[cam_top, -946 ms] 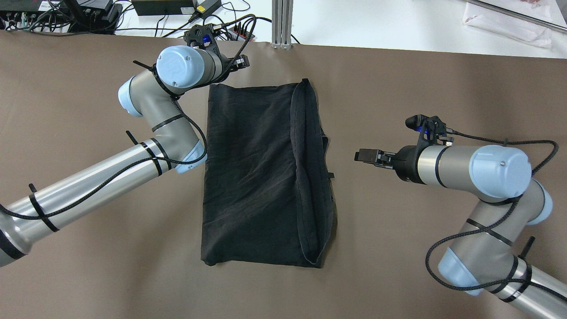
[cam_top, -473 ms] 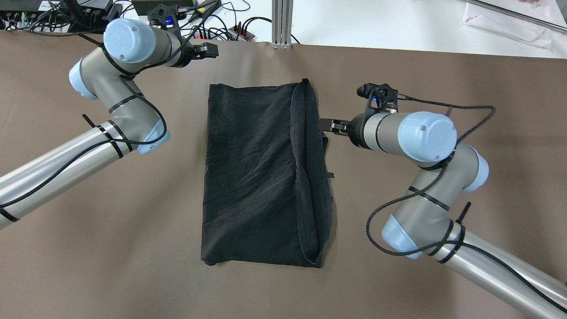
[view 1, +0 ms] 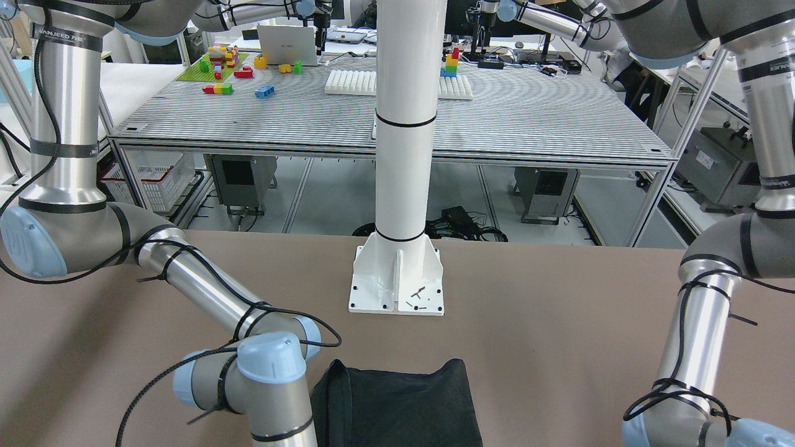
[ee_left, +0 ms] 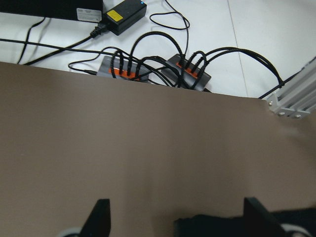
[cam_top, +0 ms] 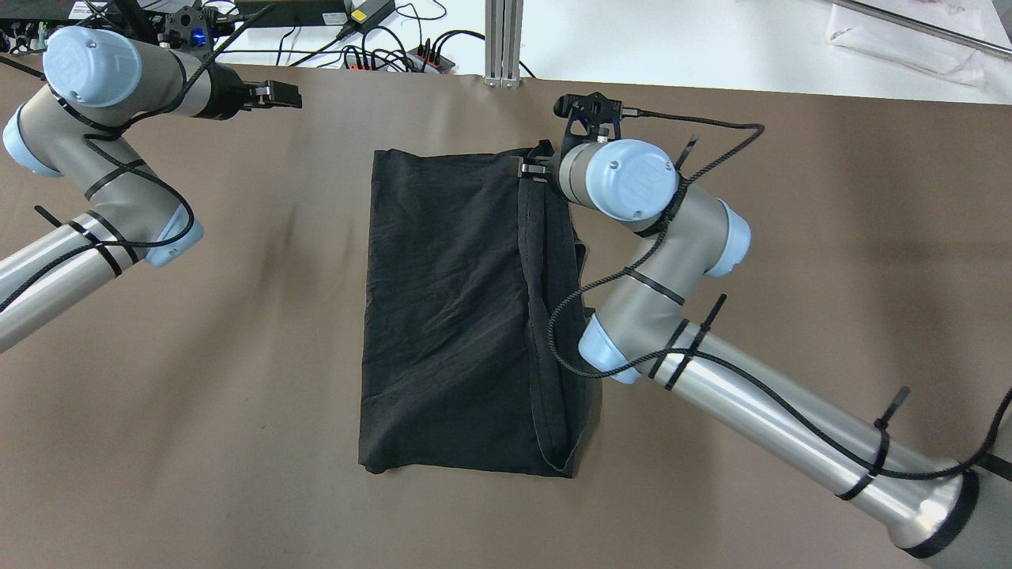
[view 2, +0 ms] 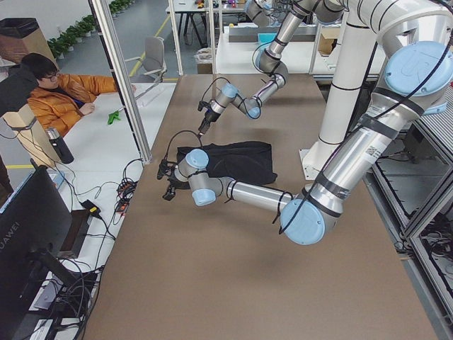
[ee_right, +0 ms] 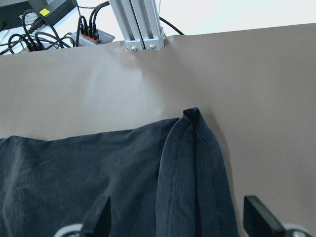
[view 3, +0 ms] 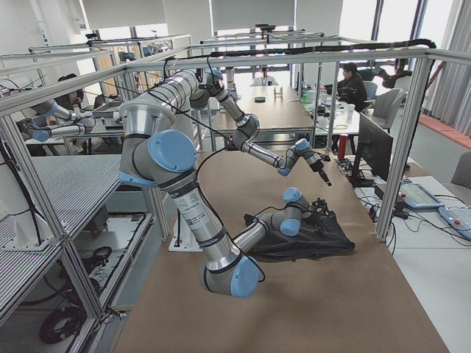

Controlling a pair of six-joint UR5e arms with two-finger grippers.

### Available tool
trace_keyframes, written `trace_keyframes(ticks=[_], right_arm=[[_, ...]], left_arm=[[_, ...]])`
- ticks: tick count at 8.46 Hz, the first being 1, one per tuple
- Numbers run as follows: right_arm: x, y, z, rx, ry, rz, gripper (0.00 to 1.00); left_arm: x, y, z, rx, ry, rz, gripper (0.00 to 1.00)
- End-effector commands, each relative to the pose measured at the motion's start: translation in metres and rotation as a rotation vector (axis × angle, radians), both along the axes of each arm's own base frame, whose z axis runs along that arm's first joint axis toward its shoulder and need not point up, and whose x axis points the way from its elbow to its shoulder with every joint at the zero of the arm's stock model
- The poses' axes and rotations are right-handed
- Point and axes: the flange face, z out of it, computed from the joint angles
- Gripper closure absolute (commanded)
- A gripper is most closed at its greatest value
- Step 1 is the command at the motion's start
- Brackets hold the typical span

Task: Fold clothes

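The brown table carries the black garment, which lies flat with a hemmed flap folded along its right side. The right gripper is at the garment's far right corner, fingers spread with nothing between them. The left gripper, also spread and empty, is well off the garment's far left corner. Beyond the garment's far edge lie power strips and an adapter; its yellow label is too small to read.

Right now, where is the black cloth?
In the overhead view the black cloth lies in the middle of the brown table, with the right claw at its far right corner.
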Motion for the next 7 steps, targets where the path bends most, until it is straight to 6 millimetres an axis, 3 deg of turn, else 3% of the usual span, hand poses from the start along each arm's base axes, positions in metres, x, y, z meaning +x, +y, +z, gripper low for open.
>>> trace_keyframes(ticks=[1, 3, 6, 7], right_arm=[[-0.037, -0.044, -0.024, 0.009, 0.079, 0.064, 0.06], [-0.075, -0.070, -0.002, -0.018, 0.146, 0.085, 0.07], [-0.125, -0.039, 0.032, -0.017, 0.218, 0.064, 0.22], [-0.128, -0.037, 0.033, -0.016, 0.222, 0.064, 0.30]], left_arm=[[-0.011, 0.001, 0.012, 0.005, -0.001, 0.009, 0.05], [-0.011, 0.001, 0.012, 0.004, -0.002, 0.009, 0.05], [-0.011, 0.000, 0.012, 0.005, -0.004, 0.003, 0.05], [-0.011, 0.000, 0.013, 0.003, -0.006, 0.002, 0.05]])
